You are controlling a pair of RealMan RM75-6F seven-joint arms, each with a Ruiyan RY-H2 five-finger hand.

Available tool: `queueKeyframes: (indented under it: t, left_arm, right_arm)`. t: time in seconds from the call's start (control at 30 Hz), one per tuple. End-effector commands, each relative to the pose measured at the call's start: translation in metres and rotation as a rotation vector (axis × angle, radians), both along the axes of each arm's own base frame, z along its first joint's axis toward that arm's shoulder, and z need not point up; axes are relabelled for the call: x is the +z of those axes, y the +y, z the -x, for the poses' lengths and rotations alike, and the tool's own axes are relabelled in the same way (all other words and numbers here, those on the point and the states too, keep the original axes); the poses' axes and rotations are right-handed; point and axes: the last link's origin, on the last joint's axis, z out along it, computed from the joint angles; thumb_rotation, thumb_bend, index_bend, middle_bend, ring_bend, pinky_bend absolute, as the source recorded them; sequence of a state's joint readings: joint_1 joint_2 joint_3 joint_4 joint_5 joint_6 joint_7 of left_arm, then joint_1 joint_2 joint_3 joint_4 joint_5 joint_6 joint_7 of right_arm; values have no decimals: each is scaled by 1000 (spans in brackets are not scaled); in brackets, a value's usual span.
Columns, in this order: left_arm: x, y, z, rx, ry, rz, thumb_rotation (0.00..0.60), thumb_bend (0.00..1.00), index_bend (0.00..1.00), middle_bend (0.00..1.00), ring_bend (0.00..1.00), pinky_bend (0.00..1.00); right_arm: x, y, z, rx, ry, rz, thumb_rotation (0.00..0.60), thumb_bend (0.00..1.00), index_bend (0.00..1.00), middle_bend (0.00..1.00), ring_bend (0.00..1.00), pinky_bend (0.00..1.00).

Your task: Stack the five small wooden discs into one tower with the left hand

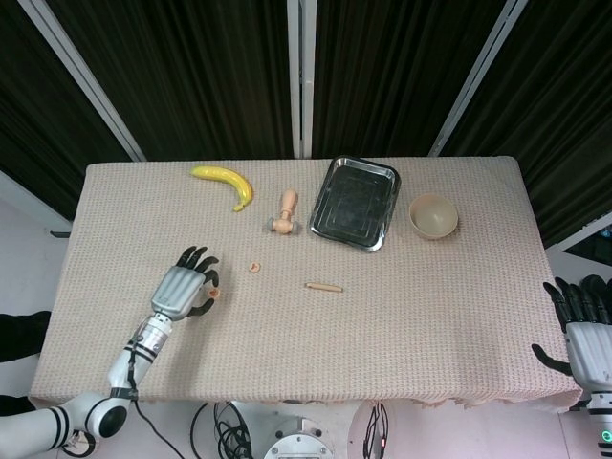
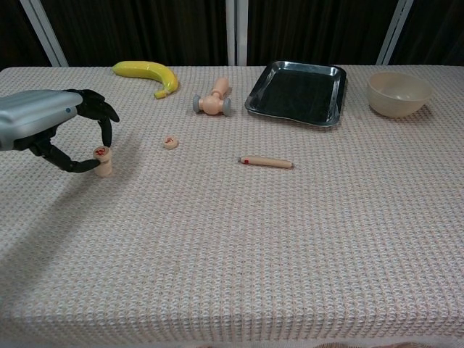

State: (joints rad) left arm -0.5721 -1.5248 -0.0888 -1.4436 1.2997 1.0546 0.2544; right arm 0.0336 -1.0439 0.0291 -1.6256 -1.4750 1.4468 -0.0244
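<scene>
The left hand (image 2: pixel 54 130) sits at the near-left of the table (image 2: pixel 290 239), fingers curled round the top of a short stack (image 2: pixel 104 162) of discs, thumb and a fingertip closed on the uppermost disc (image 2: pixel 102 151), which it holds seated on the pile. Whether the pinch is firm or only touching cannot be told. From the head view the top disc's face shows plainly between the thumb and a fingertip. How many discs are in the pile cannot be counted here.

The right hand (image 1: pixel 583 330) hangs off the table's far-right edge, well apart from all of it, fingers spread and holding nothing.

The relation that matters next: one loose disc (image 2: pixel 170 142) lies flat on the cloth to the right of the left hand's fingertips and a little further from the robot, near the stack but clear of it. A flat disc has no long axis, so any approach angle serves; the left hand is by far the nearer. My reading is that the top disc must be released squarely, then the hand moves right and slightly forward for the loose one. A sideways drag on letting go could topple the pile
</scene>
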Motion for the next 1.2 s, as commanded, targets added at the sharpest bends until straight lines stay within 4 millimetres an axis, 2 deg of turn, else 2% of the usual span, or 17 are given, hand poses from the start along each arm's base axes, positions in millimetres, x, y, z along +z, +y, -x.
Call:
queueKeyframes:
  t: [0.03,0.37,0.83,0.93,1.2]
  left_arm:
    - [-2,0,1,6,-4,3,600,303,502,178,0,0]
    - [-3,1,6,18,4,6,600,304,496,178,0,0]
    - [0,1,8,23,0,11,600,305,368,164,0,0]
    - [1,0,9,24,-4,11,600,304,365,163,0,0]
    - [7,-9,-8,-6,-59,19,600,303,360,162,0,0]
  right_arm:
    - [0,0,0,0,0,0,600,135,0,0,0,0]
    - [0,-1,-1,1,0,-2,600,136,0,0,0,0]
    - [-1,-2,-1,-2,3,-5,600,136,0,0,0,0]
    - [-1,-2,0,-4,4,-4,600,137,0,0,0,0]
    - [-2,-2,0,-3,4,-4,600,137,0,0,0,0]
